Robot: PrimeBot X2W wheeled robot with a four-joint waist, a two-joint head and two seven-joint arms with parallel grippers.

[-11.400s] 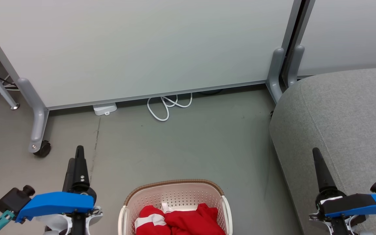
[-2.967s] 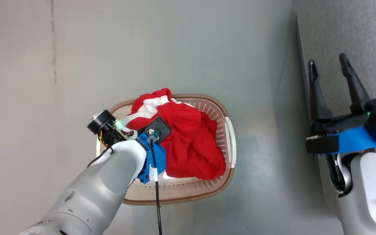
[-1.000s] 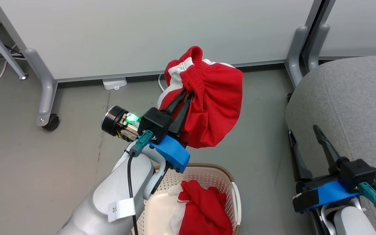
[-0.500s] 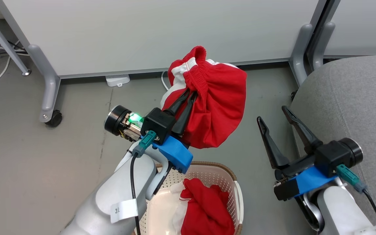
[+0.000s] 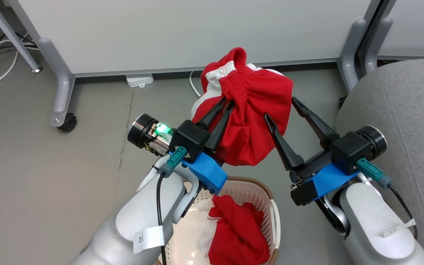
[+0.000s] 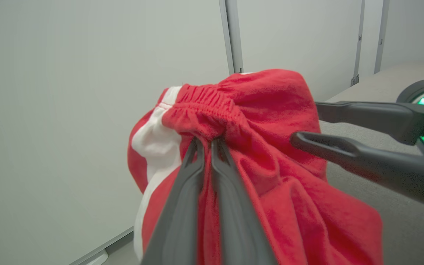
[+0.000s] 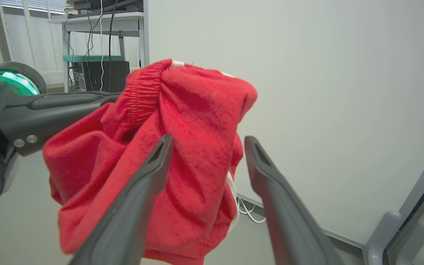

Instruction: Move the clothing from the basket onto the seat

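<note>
My left gripper (image 5: 226, 103) is shut on a red garment (image 5: 250, 110) with a white stripe, just under its elastic waistband (image 6: 212, 101), and holds it bunched in the air above the basket (image 5: 269, 193). My right gripper (image 5: 280, 108) is open at the garment's right side, one finger (image 7: 153, 165) against the cloth and the other (image 7: 267, 173) beyond its edge. In the left wrist view my left gripper (image 6: 206, 141) pinches the fabric. A second red garment (image 5: 239, 230) with white parts lies in the basket. The grey seat (image 5: 399, 106) is on the right.
White partition panels stand behind on grey feet, one with a caster (image 5: 67, 123). A white adapter (image 5: 139, 80) and a white cable (image 5: 193, 82) lie at the panel's base. A desk with a computer (image 7: 98, 75) is farther back. Bare grey floor lies to the left.
My right gripper has swung left and up from beside the seat to the hanging garment, still open. The left gripper keeps its hold; the view has shifted slightly.
</note>
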